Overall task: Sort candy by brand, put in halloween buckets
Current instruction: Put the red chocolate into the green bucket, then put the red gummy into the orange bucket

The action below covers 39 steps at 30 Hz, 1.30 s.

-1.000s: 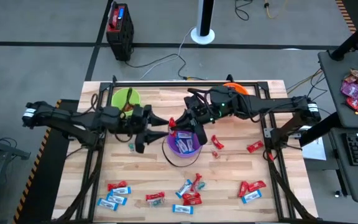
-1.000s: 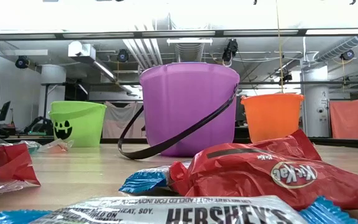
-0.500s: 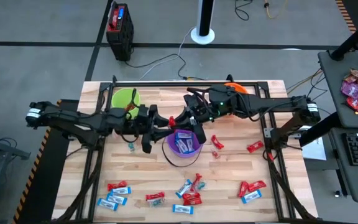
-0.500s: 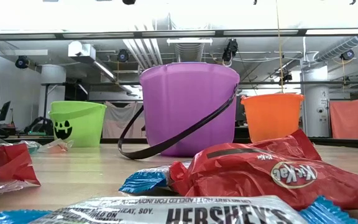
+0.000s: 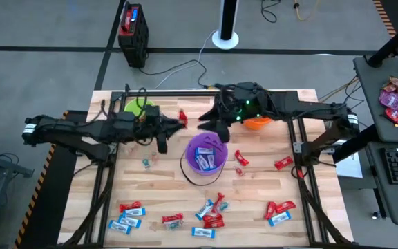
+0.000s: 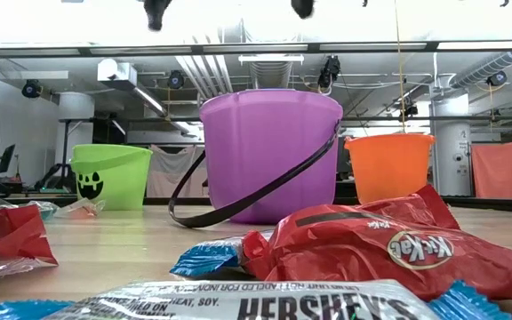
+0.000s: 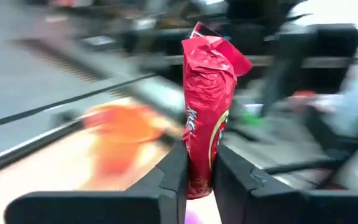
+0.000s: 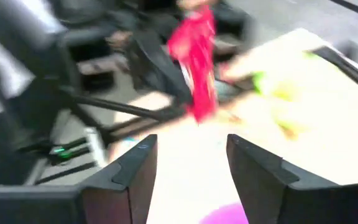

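Note:
My left gripper (image 5: 177,123) is shut on a red candy (image 5: 182,117) held above the table, between the lime green bucket (image 5: 141,108) and the purple bucket (image 5: 206,158). My right gripper (image 5: 209,124) is open and empty, just to the candy's right, left of the orange bucket (image 5: 258,124). Its wrist view shows the red candy (image 8: 194,62) ahead of its spread fingers (image 8: 135,171). Blue and white candy pieces lie inside the purple bucket. Several red and blue candies (image 5: 213,214) lie along the table's near part. My left gripper pinches the red candy's lower end (image 7: 199,177) between its two fingers. The fingers come roughly level from the table's left side. The rest of the wrapper (image 7: 207,74) sticks out past the fingertips, and the candy is lifted clear of the table.
Two red candies (image 5: 240,158) (image 5: 283,163) lie right of the purple bucket, and a small piece (image 5: 146,163) lies left of it. The low view shows the green (image 6: 109,176), purple (image 6: 269,151) and orange (image 6: 389,164) buckets standing behind candy wrappers (image 6: 363,244). A black and red box (image 5: 133,28) stands on the floor beyond the table.
Both grippers have moved from over the purple bucket's far rim toward the table's far edge. The red candy has gone with my left gripper. My right gripper has drawn away from the candy and now stands apart from it.

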{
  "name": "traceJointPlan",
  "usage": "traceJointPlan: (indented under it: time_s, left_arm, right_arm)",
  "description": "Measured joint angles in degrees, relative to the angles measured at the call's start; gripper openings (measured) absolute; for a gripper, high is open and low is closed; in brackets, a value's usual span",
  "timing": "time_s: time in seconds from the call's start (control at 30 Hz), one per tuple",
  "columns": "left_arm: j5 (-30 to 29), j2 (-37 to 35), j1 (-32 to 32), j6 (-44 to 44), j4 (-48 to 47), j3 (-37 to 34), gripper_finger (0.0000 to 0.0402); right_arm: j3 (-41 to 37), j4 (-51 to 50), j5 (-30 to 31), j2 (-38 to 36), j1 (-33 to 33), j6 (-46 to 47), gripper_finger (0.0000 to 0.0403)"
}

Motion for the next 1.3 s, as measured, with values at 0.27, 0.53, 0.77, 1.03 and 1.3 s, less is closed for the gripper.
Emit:
traceJointPlan:
  time_s: [0.27, 0.53, 0.77, 1.03, 1.3]
  left_arm:
    - [-10.6, -7.4, 14.6, -20.0, -42.9, 0.1, 0.0014]
    - [-5.8, -3.5, 31.2, -19.1, -57.8, 0.1, 0.0019]
    - [-0.6, 3.8, 38.7, -5.4, -57.9, 0.0, 0.0022]
    - [0.9, 9.8, 39.9, 0.6, -57.6, 0.0, 0.0063]
    - [0.8, 12.6, 40.0, 2.2, -57.0, 0.0, 0.0108]
  right_arm:
    - [0.0, -26.1, 8.2, -1.3, -1.2, 7.3, 0.0191]
    - [-1.4, -30.2, 9.0, 0.5, 0.7, 8.9, 0.0192]
    - [-2.2, -45.6, 6.6, 0.9, 3.0, 18.2, 0.0192]
    - [-15.8, -46.1, 6.0, -1.0, 13.5, 28.9, 0.0192]
    - [-36.5, -14.6, 10.1, -1.0, 22.5, 42.5, 0.0192]
